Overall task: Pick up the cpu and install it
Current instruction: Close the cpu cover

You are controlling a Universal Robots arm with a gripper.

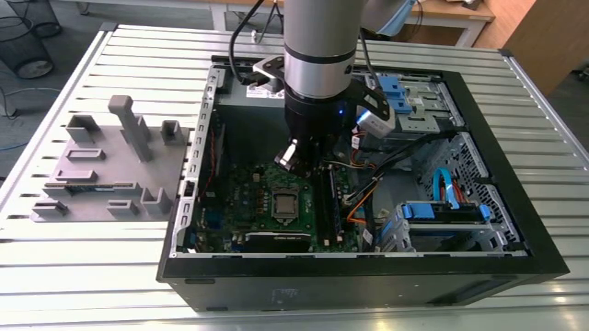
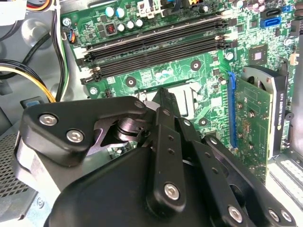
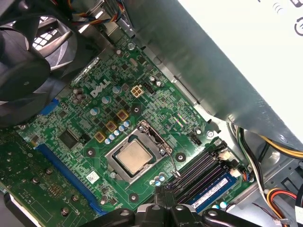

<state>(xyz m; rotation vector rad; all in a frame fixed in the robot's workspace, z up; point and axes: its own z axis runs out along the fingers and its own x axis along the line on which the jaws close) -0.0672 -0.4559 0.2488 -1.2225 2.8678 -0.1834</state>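
Observation:
The cpu (image 3: pixel 132 157), a small square chip with a silver-grey top, lies flat in its socket in the middle of the green motherboard (image 3: pixel 71 118). The exterior view shows the cpu (image 1: pixel 285 204) low on the board inside the open computer case. My gripper (image 1: pixel 296 164) hangs over the board, a little above the cpu and just towards the back of the case, apart from it. In both wrist views its black fingers (image 2: pixel 163 123) run together to a single tip. The gripper (image 3: pixel 163 205) is shut with nothing held.
Black memory slots (image 2: pixel 156 47) run beside the socket, one holding a stick (image 3: pixel 210 189). A graphics card (image 2: pixel 253 123) stands at the board's edge and a fan (image 3: pixel 28 56) sits nearby. Cables (image 1: pixel 363 200) and blue drive bays (image 1: pixel 442 214) fill the case's right side. A grey fixture (image 1: pixel 110 165) stands outside on the slatted table.

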